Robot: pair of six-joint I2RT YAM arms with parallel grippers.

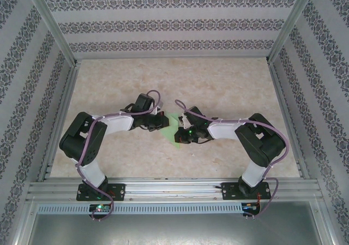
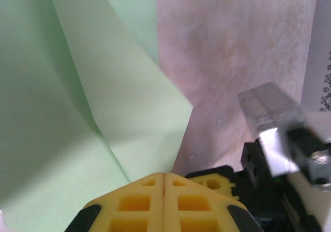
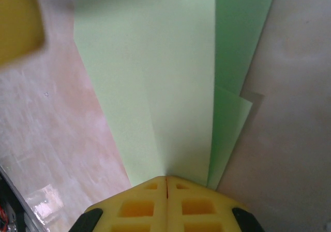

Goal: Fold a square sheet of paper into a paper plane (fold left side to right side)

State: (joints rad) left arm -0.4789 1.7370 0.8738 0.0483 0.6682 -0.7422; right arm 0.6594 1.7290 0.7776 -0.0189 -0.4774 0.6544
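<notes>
Yellow tips of the left end effector (image 2: 164, 178) meet with no gap right under its wrist camera, and the light-green square sheet of paper (image 2: 77, 118) runs down into that seam, so it looks clenched on an edge of the sheet. The right end effector (image 3: 166, 180) is closed the same way, with 2 overlapping layers of the paper narrowing into its tips: grasping the sheet as well, by my reading.

From above, the sheet is a small creased, angular shape in the middle of the bench (image 1: 229, 87), directly between the 2 end effectors and partly hidden by them. In the left wrist view one panel rises from a valley crease rather than lying flat; whether the rest touches the bench I cannot tell.

As I judge it, the step in hand is carrying the left side over onto the right. To do it well, the right grip should act as a fixed anchor while the left one swings its edge across in a low arc without pulling the paper taut. The edges should line up before anything is pressed, and the crease should be set only once the layers lie flat.

Both arms bend inward from their bases on the rail (image 1: 174, 189), with patterned walls (image 1: 163, 27) around the bench
</notes>
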